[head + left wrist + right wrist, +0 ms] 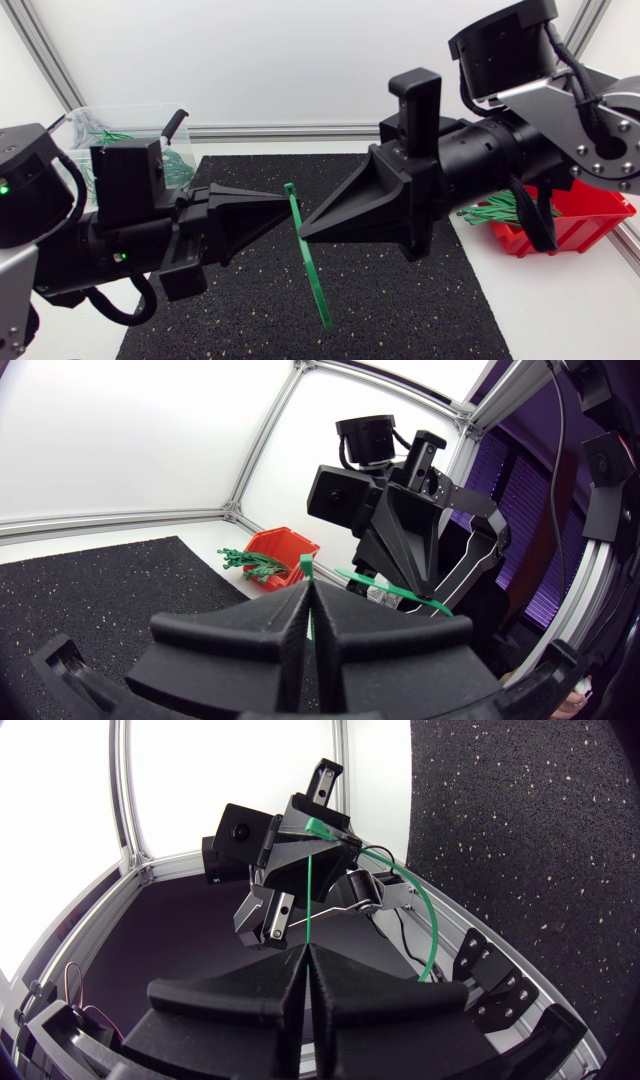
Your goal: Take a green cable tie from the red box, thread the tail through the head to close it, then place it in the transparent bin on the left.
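left fingers (245, 210), right fingers (350, 205) both pinch cable tie (312, 265); curved tail only in right wrist view.

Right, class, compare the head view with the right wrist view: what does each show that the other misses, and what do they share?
Only the head view shows the clear bin and the red box. Only the right wrist view shows the cable tie bowing into a curve. Both show the left gripper and the right gripper tip to tip, each shut on that tie, above the black mat.
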